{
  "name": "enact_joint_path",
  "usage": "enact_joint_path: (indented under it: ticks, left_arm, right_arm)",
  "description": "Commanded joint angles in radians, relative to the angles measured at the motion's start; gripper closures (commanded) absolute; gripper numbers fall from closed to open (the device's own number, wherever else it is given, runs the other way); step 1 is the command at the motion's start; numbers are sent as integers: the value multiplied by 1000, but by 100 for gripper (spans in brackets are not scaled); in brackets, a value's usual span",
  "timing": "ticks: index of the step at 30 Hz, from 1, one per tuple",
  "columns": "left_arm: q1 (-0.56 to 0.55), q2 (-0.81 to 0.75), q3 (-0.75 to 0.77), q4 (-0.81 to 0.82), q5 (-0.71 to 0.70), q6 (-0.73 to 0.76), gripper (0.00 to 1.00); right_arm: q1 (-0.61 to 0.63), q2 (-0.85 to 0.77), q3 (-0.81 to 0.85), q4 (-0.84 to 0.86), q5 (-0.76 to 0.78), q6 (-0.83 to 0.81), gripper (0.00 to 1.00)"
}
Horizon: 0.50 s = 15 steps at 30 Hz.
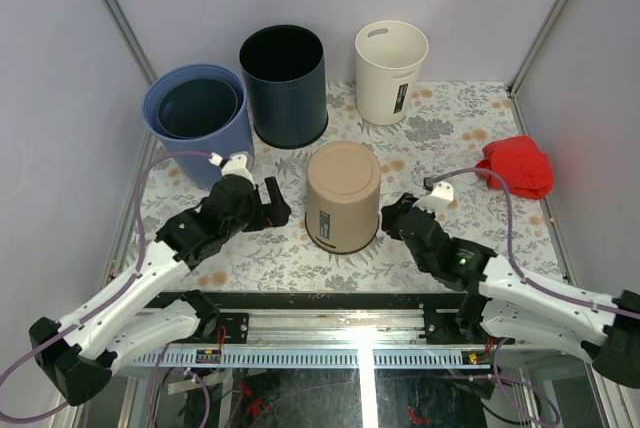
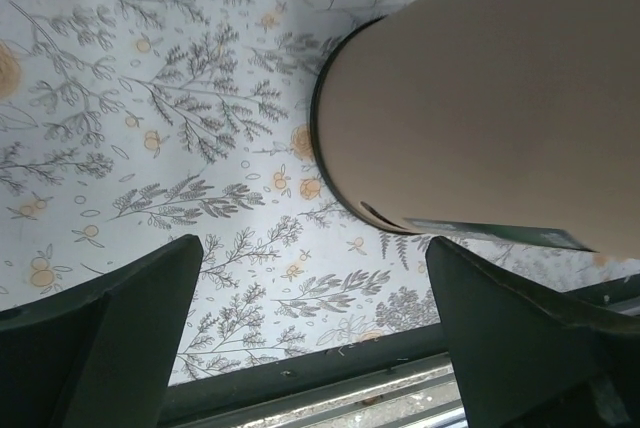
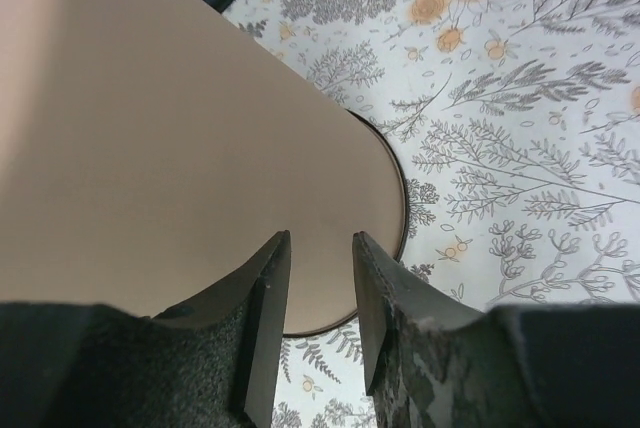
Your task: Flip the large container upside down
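**Task item.** We find the tan container (image 1: pixel 343 198) at approx. ctr of the tabletop (image 1: pixel 455 113). It stands upside down, w/ closed base up and open rim down on the flowered cover. In the left wrist view its dark rim edge sits flat on the tabletop, and a dark label strip runs along the wall close to the rim.

**Left jaws.** We see them spread wide w/ nothing held. In the top view they sit just beside the container's left wall, w/ a strip of tabletop showing btwn the two. In the wrist view the container lies ahead and off toward the right-hand side, not btwn the jaws.

**Right jaws.** They are parted by a narrow gap only, and nothing is in the gap. They point at the container's lower wall from the right side. The tips look very close to the wall, but we cannot tell whether they touch it.

**Other items, rear of tabletop, left to right.**
- Blue bucket (image 1: pixel 195 113): upright, w/ a second one nested inside.
- Navy bin (image 1: pixel 283 83): upright, mouth up, behind the container.
- Cream bin (image 1: pixel 390 68): upright, w/ a handle slot near its rim.

**Right edge.** A red cloth (image 1: pixel 518 166) lies bunched up, well apart from the container.
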Motion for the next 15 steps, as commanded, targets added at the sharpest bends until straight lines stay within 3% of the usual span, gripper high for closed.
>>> enact_joint_path:
  ticks: [1,7,15]
  left_arm:
    - [-6,32,-87,201,77,28,7]
    - [-56,215,-79,351,96,26,7]
    - [-125,540,111,446,80,50,7]
  right_arm:
    - [7,-105,109,-255,8,-22,61]
    - [9,-219,207,-430,32,-46,60]
    - [8,-315,283,-570,45,-54,60]
